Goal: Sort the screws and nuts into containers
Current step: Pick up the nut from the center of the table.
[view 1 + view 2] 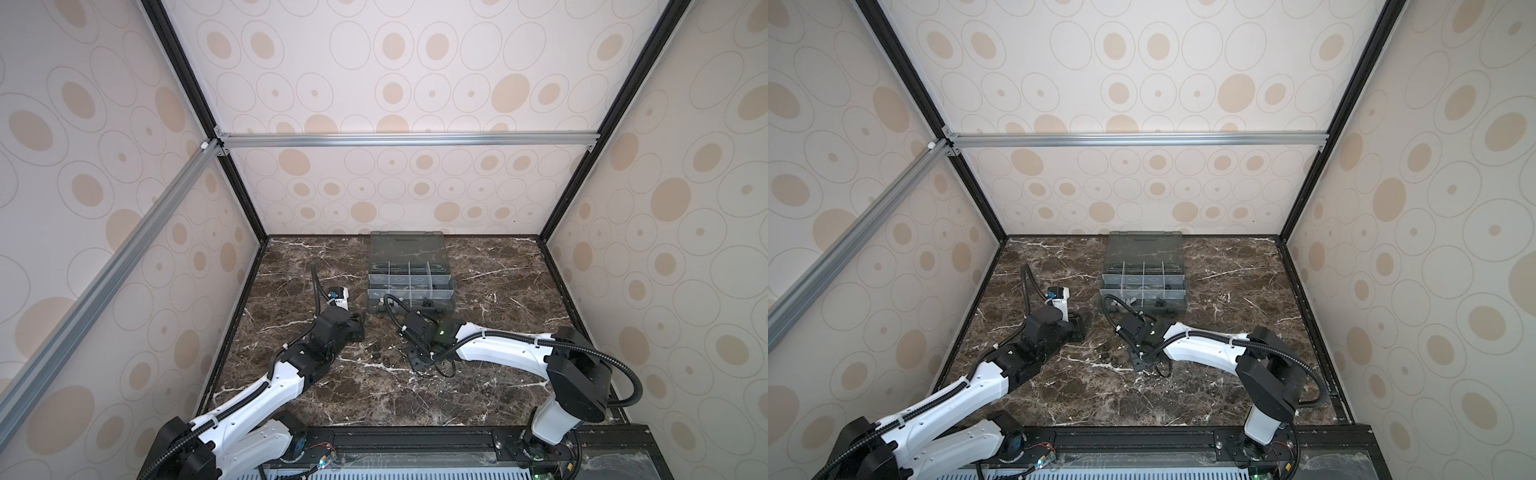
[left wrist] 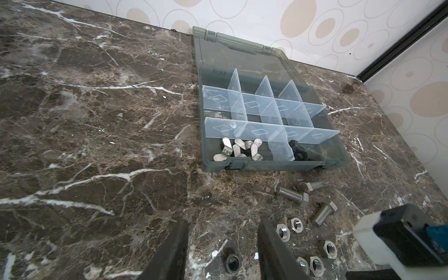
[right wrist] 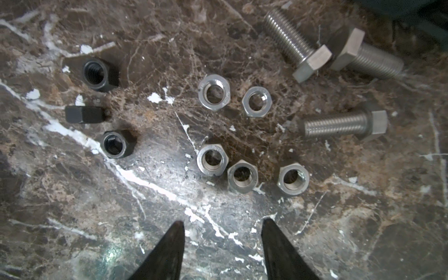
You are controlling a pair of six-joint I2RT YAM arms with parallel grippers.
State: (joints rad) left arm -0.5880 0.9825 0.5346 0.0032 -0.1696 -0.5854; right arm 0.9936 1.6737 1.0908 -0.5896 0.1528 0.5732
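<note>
The grey organiser box point(image 2: 274, 166) lies open, its containers split by pale dividers; it shows in both top views point(image 1: 440, 305) point(image 1: 1173, 305). Silver wing nuts point(image 2: 238, 151) fill one front compartment, black nuts point(image 2: 299, 151) the one beside it. Three silver screws point(image 3: 339, 127) and several silver nuts point(image 3: 213, 95) lie loose on the marble, with three black nuts point(image 3: 116, 144) beside them. My left gripper point(image 2: 223, 221) is open, its fingers well above the table and touching nothing. My right gripper point(image 3: 223, 220) hangs open and empty above the table, short of the nuts.
The box's lid point(image 1: 405, 247) lies folded back on the table, its far edge by the back wall. Patterned walls close in the marble table point(image 1: 519, 374) on three sides. The right arm's wrist point(image 2: 400, 240) sits close beside my left gripper, over the loose parts.
</note>
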